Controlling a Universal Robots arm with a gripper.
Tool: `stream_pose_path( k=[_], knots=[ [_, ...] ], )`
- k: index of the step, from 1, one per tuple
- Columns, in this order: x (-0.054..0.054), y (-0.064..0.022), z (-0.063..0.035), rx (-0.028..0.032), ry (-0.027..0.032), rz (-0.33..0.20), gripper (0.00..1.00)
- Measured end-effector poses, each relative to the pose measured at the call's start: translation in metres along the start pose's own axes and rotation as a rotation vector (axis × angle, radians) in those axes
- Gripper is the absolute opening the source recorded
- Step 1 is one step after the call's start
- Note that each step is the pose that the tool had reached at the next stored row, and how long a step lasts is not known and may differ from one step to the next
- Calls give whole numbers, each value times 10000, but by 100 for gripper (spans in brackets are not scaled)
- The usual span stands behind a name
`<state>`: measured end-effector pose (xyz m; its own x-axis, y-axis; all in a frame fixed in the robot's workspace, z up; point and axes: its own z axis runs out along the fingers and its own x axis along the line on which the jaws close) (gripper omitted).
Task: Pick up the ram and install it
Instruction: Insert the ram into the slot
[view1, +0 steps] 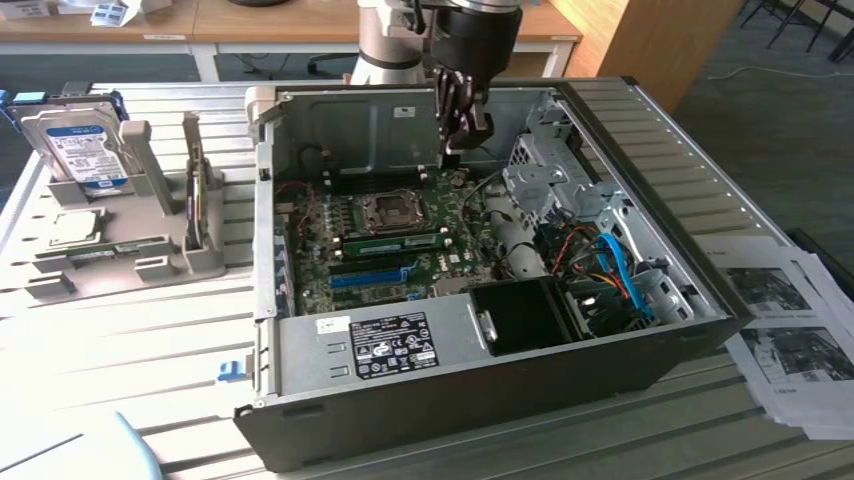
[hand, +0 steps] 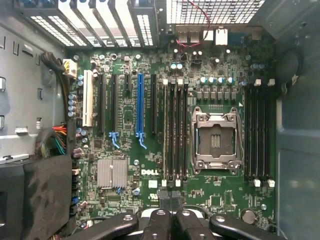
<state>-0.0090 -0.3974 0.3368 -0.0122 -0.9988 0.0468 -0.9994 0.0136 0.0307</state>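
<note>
Above the open computer case (view1: 467, 400), the gripper (view1: 458, 152) hangs high over the right-hand ends of the memory slots on the near side of the processor socket (view1: 391, 208). Its fingers (view1: 451, 110) are pressed together with nothing between them, and they point down at the board without touching it. In the wrist view the gripper (hand: 171, 202) has its fingers (hand: 165, 200) lined up with the ends of the memory slots beside the processor socket (hand: 216, 140).

The ram (view1: 396, 243) lies seated in one of those slots, a green stick running across the motherboard (hand: 215, 200) on the near side of the socket. It sits between the socket and the long blue slot (view1: 367, 277). From the wrist it is seen edge-on as what looks like a pale strip (hand: 165, 130) in the slot nearest the blue slot (hand: 139, 105), though that angle leaves it hard to be sure.

A labelled power supply (view1: 387, 345) fills the near corner of the case.

On the exterior view's left, well apart from the case, a grey holder (view1: 134, 250) stands on the slatted surface (view1: 160, 350). It carries a blue-labelled hard drive (view1: 78, 150) propped upright. On the exterior view's right, printed sheets (view1: 801, 340) lie on the surface beside the case.
</note>
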Motion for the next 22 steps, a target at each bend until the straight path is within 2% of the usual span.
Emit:
stream_pose_path(
  k=[22],
  knots=[
    [-17, -12, 385, -1, 2, 0, 9]
  ],
)
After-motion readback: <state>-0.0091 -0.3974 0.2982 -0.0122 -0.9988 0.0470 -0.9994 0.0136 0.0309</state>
